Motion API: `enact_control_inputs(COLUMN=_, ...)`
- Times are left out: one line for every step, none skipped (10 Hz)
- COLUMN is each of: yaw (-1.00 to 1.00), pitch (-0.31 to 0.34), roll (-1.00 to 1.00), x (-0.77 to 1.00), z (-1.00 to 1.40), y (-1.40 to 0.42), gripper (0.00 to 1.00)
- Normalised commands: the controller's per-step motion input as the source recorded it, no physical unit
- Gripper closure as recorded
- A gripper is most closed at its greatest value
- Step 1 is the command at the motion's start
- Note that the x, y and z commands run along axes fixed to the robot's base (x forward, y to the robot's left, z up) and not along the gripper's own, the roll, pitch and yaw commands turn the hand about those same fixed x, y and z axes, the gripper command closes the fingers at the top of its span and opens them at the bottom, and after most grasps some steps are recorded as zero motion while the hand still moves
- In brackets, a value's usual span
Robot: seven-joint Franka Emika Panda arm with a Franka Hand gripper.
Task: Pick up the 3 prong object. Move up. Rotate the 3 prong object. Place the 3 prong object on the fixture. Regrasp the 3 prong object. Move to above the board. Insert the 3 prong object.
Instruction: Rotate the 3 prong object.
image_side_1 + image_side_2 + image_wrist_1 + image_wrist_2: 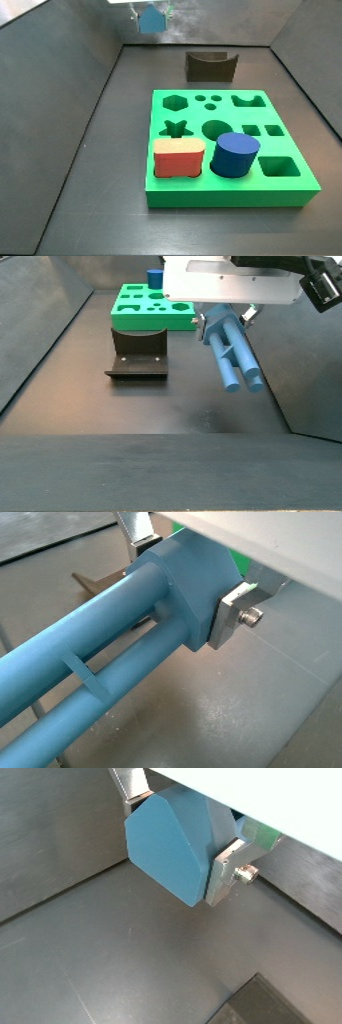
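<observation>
Side view, gripper (218, 318) holding one 3 prong object (233, 353)

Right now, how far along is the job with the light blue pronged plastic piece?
Done: the light steel-blue 3 prong object is picked up, clamped between the gripper fingers and hanging off the floor. In hand: it slants in the air beside the dark brown notched fixture, whose notch is empty. Left: placing it there, regrasping, inserting into the bright green board.

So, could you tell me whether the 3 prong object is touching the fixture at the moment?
Apart. In a side view the gripper holds the 3 prong object in the air, beside the fixture on the floor, with bare floor between them.
</observation>
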Motion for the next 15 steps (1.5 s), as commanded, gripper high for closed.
enact_control_inputs(yaw=-0.33, pitch=-0.026, roll=0.0, x=0.02, z=-0.02, y=0.02, gripper=1.0)
enact_control_inputs(yaw=0.0, pitch=0.0, roll=0.0, x=0.0, z=-1.0, y=0.0, gripper=1.0)
enact_control_inputs(yaw=0.03, pitch=-0.005, roll=0.0, x=0.0, z=-1.0, y=0.0, gripper=1.0)
enact_control_inputs(yaw=0.03, pitch=-0.016, roll=0.02, x=0.01, z=-1.0, y=0.01, gripper=1.0)
enact_control_inputs(yaw=0.02, pitch=-0.013, roll=0.04, x=0.02, z=-1.0, y=0.01, gripper=1.0)
enact_control_inputs(yaw=0.01, pitch=-0.007, roll=0.06, x=0.03, z=-1.0, y=0.02, gripper=1.0)
enact_control_inputs(yaw=0.0, pitch=-0.001, roll=0.07, x=0.03, z=-1.0, y=0.02, gripper=1.0)
enact_control_inputs(yaw=-0.01, pitch=0.01, roll=0.09, x=0.04, z=-0.92, y=0.02, gripper=1.0)
enact_control_inputs(yaw=-0.01, pitch=0.017, roll=0.11, x=0.04, z=-0.79, y=0.02, gripper=1.0)
enact_control_inputs(yaw=0.0, pitch=0.015, roll=0.12, x=0.04, z=-0.62, y=0.02, gripper=1.0)
enact_control_inputs(yaw=0.0, pitch=0.011, roll=0.13, x=0.04, z=-0.54, y=0.02, gripper=1.0)
enact_control_inputs(yaw=0.0, pitch=0.01, roll=0.14, x=0.04, z=-0.38, y=0.01, gripper=1.0)
enact_control_inputs(yaw=0.0, pitch=0.012, roll=0.15, x=0.04, z=-0.27, y=0.01, gripper=1.0)
enact_control_inputs(yaw=0.0, pitch=0.0, roll=0.0, x=0.0, z=0.0, y=0.0, gripper=0.0)
enact_control_inputs(yaw=0.0, pitch=0.0, roll=0.0, x=0.0, z=1.0, y=0.0, gripper=0.0)
